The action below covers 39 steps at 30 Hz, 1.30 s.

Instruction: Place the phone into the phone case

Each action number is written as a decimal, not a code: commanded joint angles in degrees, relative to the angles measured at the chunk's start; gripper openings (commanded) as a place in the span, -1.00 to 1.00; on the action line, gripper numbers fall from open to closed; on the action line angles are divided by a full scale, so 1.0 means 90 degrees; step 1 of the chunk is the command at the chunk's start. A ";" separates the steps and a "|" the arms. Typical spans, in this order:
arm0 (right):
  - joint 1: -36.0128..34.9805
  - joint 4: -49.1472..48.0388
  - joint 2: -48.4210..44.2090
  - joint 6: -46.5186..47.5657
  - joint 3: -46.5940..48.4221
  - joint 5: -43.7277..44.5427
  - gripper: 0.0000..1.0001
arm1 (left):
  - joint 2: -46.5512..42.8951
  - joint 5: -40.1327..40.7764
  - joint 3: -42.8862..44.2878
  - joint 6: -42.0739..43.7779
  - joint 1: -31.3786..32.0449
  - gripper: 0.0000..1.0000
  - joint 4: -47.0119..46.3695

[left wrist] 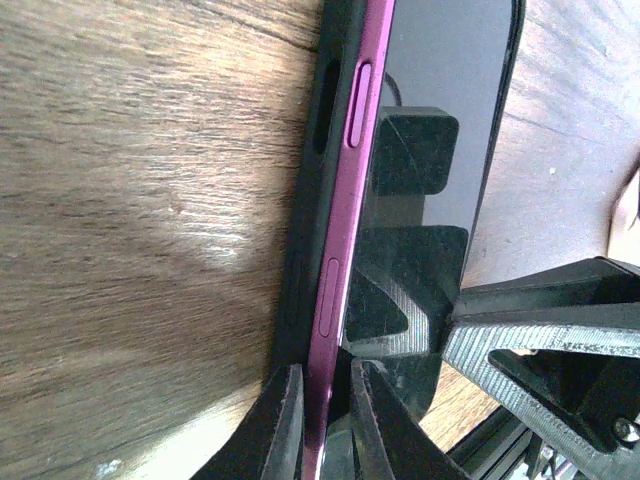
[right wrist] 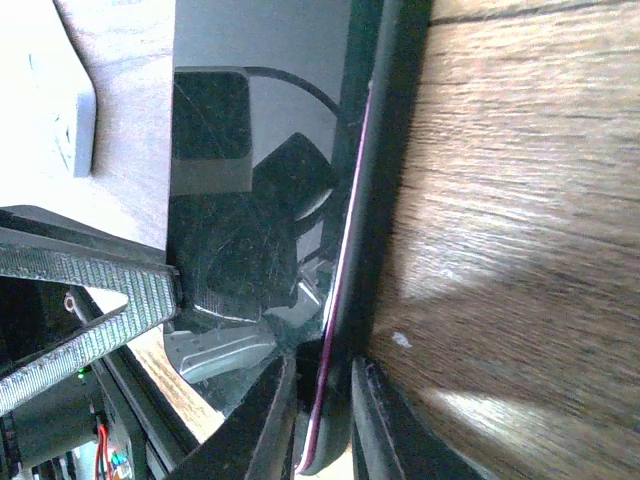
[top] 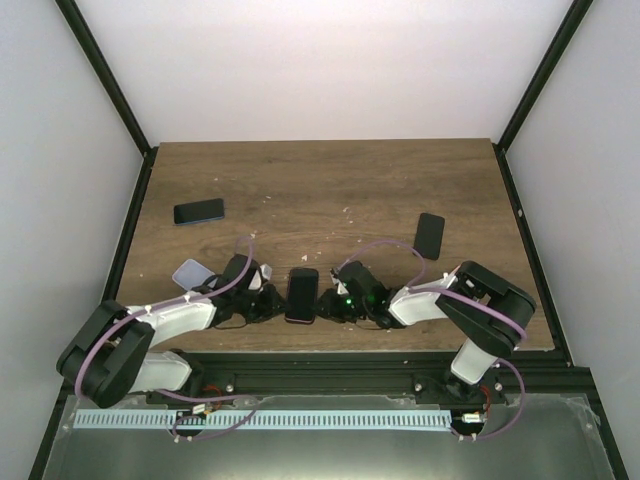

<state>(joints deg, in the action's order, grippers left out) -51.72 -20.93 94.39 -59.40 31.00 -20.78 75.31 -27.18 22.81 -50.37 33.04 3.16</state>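
Observation:
A phone point(top: 302, 294) with a magenta rim lies screen up at the table's near middle, partly seated in a black phone case. In the left wrist view the magenta side point(left wrist: 345, 200) stands proud of the black case point(left wrist: 305, 220). My left gripper point(left wrist: 325, 425) is shut on the phone's left edge; it also shows in the top view point(top: 272, 300). In the right wrist view only a thin magenta line shows along the case wall point(right wrist: 385, 150). My right gripper point(right wrist: 322, 420) is part open over the phone and case on the right edge point(top: 330, 300).
A second dark phone point(top: 199, 211) lies at the far left. A black slab point(top: 430, 235) lies at the right. A pale clear case point(top: 192, 274) sits by the left arm and shows in the right wrist view point(right wrist: 55, 95). The table's front edge is near the grippers.

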 commanded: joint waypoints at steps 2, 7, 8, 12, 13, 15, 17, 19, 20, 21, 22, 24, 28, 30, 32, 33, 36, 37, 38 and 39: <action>-0.0210 -0.0346 0.0190 -0.0090 -0.0107 -0.0031 -0.70 | 0.0507 0.0148 -0.0381 -0.0375 0.0263 -0.85 -0.1159; -0.0218 -0.0392 0.0041 -0.0087 -0.0076 -0.0129 -0.72 | 0.0361 0.0105 -0.0310 -0.0497 0.0272 -0.85 -0.1387; -0.0246 -0.0478 0.0006 -0.0137 -0.0084 -0.0222 -0.72 | 0.0325 0.0137 -0.0292 -0.0519 0.0295 -0.85 -0.1395; -0.0416 -0.0555 0.0000 -0.0233 0.0042 -0.0305 -0.70 | 0.0393 0.0289 -0.0199 -0.0565 0.0397 -0.85 -0.1322; -0.0444 -0.0492 0.0060 -0.0220 0.0088 -0.0252 -0.70 | 0.0451 0.0315 -0.0201 -0.0573 0.0413 -0.85 -0.1313; -0.0462 -0.0418 0.0170 -0.0232 0.0071 -0.0134 -0.72 | 0.0602 0.0351 -0.0259 -0.0598 0.0422 -0.85 -0.1360; -0.0463 -0.0390 0.0293 -0.0246 0.0012 0.0029 -0.77 | 0.0720 0.0377 -0.0377 -0.0653 0.0426 -0.85 -0.1507; -0.0461 -0.0319 0.0444 -0.0312 -0.0037 0.0097 -0.81 | 0.0771 0.0380 -0.0510 -0.0714 0.0441 -0.86 -0.1665; -0.0457 -0.0331 0.0508 -0.0335 -0.0057 0.0092 -0.83 | 0.0768 0.0372 -0.0549 -0.0734 0.0449 -0.85 -0.1705; -0.0463 -0.0347 0.0553 -0.0377 -0.0081 0.0086 -0.85 | 0.0752 0.0368 -0.0556 -0.0749 0.0466 -0.85 -0.1720; -0.0472 -0.0319 0.0586 -0.0403 -0.0093 0.0115 -0.87 | 0.0724 0.0359 -0.0550 -0.0759 0.0496 -0.85 -0.1712; -0.0473 -0.0254 0.0591 -0.0411 -0.0092 0.0147 -0.89 | 0.0642 0.0352 -0.0500 -0.0787 0.0565 -0.83 -0.1645; -0.0469 0.0006 0.0293 -0.0161 0.0024 0.0254 -0.85 | 0.0357 0.0357 -0.0247 -0.0659 0.0604 -0.71 -0.1139; -0.0459 0.0155 -0.0022 0.0048 0.0054 0.0425 -0.76 | 0.0183 0.0528 -0.0009 -0.0463 0.0607 -0.61 -0.0651; -0.0418 0.0304 -0.0359 0.0313 0.0105 0.0497 -0.66 | 0.0039 0.0632 0.0170 -0.0298 0.0557 -0.51 -0.0305; -0.0368 0.0369 -0.0477 0.0424 0.0130 0.0497 -0.63 | -0.0012 0.0649 0.0238 -0.0239 0.0491 -0.49 -0.0195; -0.0156 0.0350 -0.0686 0.0586 0.0094 0.0388 -0.54 | -0.0092 0.0669 0.0368 -0.0098 0.0258 -0.38 0.0037; -0.0091 0.0352 -0.0721 0.0601 0.0085 0.0378 -0.51 | -0.0096 0.0653 0.0393 -0.0055 0.0178 -0.36 0.0064; -0.0022 0.0345 -0.0726 0.0617 0.0072 0.0354 -0.49 | -0.0084 0.0642 0.0426 -0.0012 0.0087 -0.34 0.0082; 0.0035 0.0330 -0.0726 0.0628 0.0069 0.0320 -0.47 | -0.0065 0.0617 0.0446 0.0048 0.0012 -0.33 0.0088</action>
<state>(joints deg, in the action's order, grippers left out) -52.80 -17.96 89.65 -56.53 30.15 -16.38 74.83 -21.69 24.75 -52.64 35.33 2.55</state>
